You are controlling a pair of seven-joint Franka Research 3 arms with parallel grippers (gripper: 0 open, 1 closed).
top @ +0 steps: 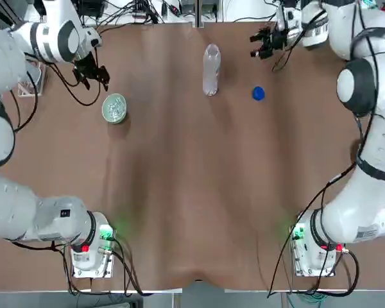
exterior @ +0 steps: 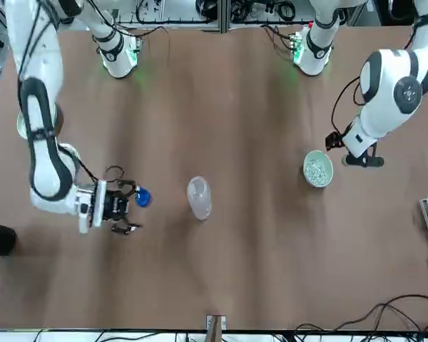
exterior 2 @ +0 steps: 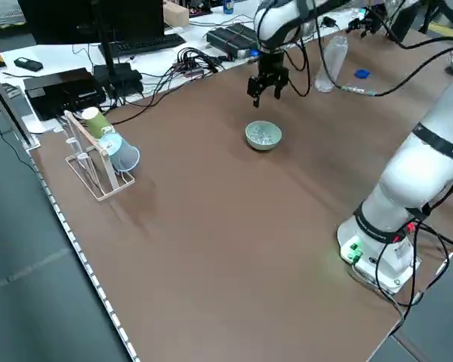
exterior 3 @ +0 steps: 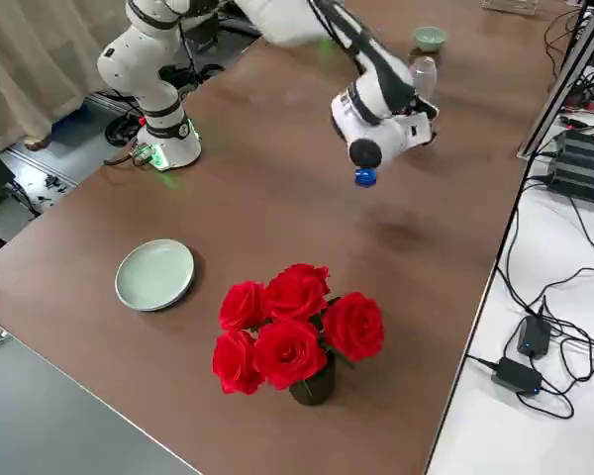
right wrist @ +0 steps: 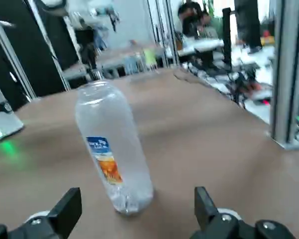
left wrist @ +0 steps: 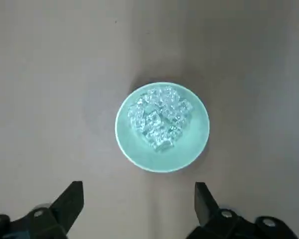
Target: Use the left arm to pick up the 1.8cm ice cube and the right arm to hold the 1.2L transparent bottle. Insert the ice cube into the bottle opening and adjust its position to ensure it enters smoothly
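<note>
Ice cubes are heaped in the green bowl just ahead of the left fingers — spread wide, empty. Beyond the right fingers, likewise parted, the bottle is seen upright on the tabletop — not yet held.

Bright even overhead light, soft shadows, right wrist view blurred
</note>
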